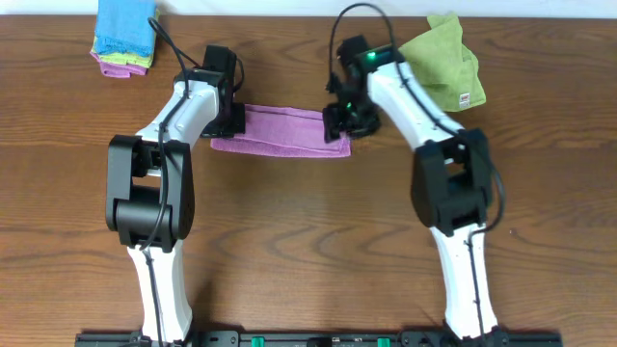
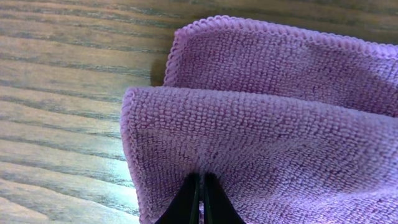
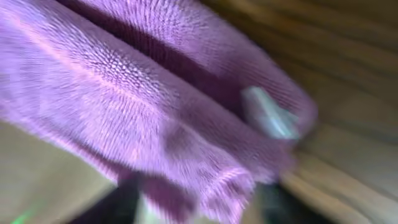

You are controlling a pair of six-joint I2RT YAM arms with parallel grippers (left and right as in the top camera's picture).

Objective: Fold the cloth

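The purple cloth (image 1: pixel 280 132) lies folded into a long strip on the wooden table, between my two grippers. My left gripper (image 1: pixel 229 120) is at its left end. In the left wrist view the jaws (image 2: pixel 202 183) are shut on the upper layer of the cloth (image 2: pixel 267 124), with a lower layer showing behind it. My right gripper (image 1: pixel 343 122) is at the cloth's right end. The right wrist view is blurred. Its dark fingers (image 3: pixel 196 202) stand wide apart on either side of a drooping cloth edge (image 3: pixel 124 93). A small white tag (image 3: pixel 267 115) shows there.
A green cloth with a white tag (image 1: pixel 445 58) lies at the back right, close to the right arm. A stack of folded cloths with a blue one on top (image 1: pixel 125 34) sits at the back left. Bare wooden table (image 1: pixel 308 241) lies in front.
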